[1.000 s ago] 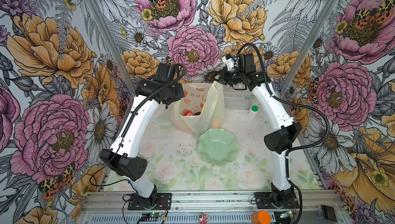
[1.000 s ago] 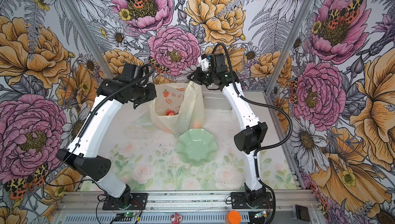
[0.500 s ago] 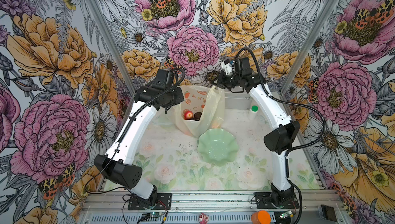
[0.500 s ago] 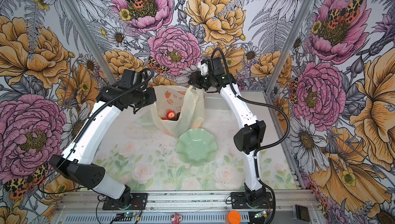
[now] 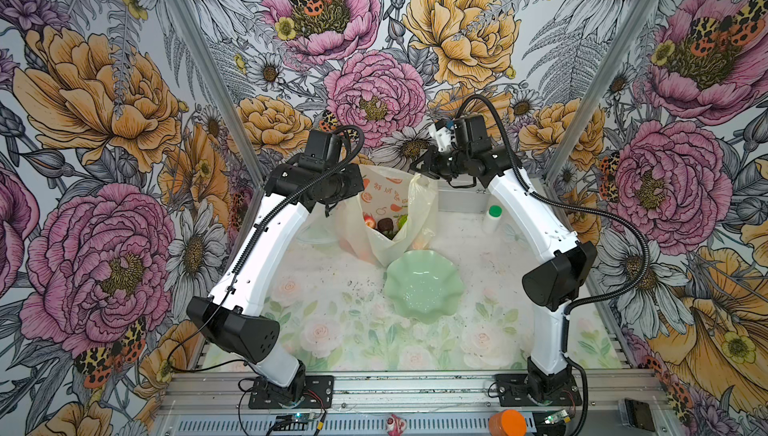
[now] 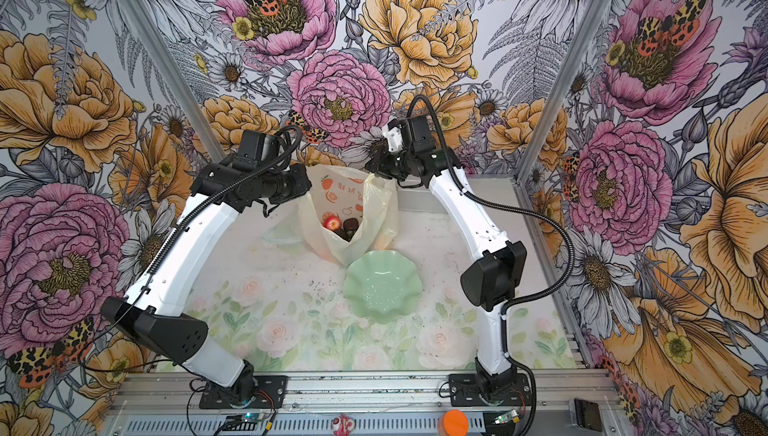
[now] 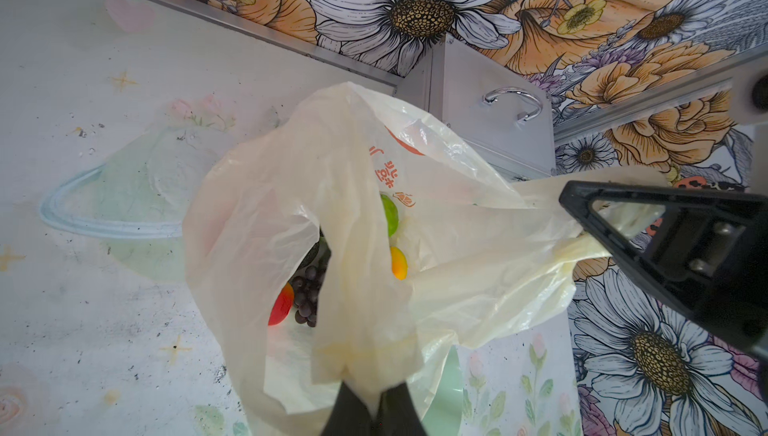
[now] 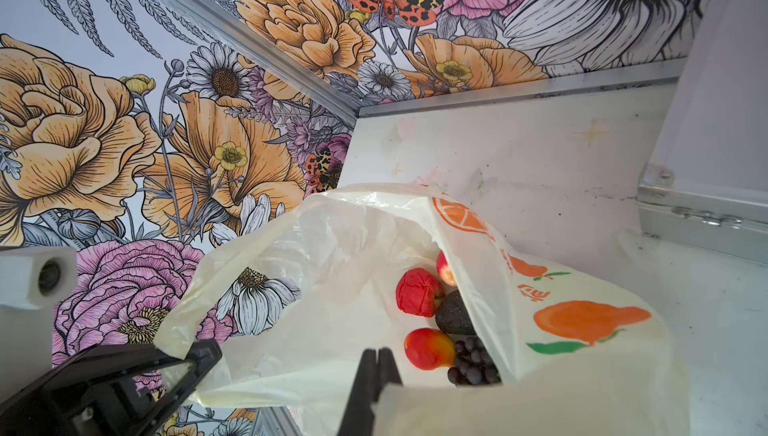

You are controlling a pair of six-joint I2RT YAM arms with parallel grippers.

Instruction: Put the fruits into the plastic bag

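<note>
Left hand: your left hand [image 7: 371, 407] is pinching one handle of the bag [image 5: 415, 222], with its fingers pressed together on the thin film.
Right hand: your right hand [image 8: 376, 375] is pinching the other handle, with its fingers pressed together too.
Bag: it is hanging open between your two hands at the back of the desk [image 5: 332, 317], just behind the green dish [image 5: 424, 286]. You cannot tell whether its bottom is resting on the desk.
Fruits: the apple [image 8: 417, 292], avocado [image 8: 453, 313], grapes [image 8: 473, 365] and kiwi [image 7: 388, 213] are lying at the bottom of the bag. None is showing in the dish or on the desk.
Risk, slipping: you are gripping only a small fold of slick film, so a jerk is likely to pull a handle free and drop that side.
Risk, tearing: if you are spreading your hands apart, the load is going into the thin handles, which could stretch or rip.
Risk, spilling: if one hand is rising faster than the other, the mouth is tipping and round fruits could roll out.
Risk, snagging: the metal case [image 7: 494, 122] is standing near, behind the bag, and its corner could catch the film.
Desk: a pale flowered sheet is covering it, speckled with dark specks. A white bottle [image 5: 492, 218] is standing near the right arm.
Room: flowered walls [image 5: 374, 89] are closing in on three sides, leaving you little space to swing behind the bag.
</note>
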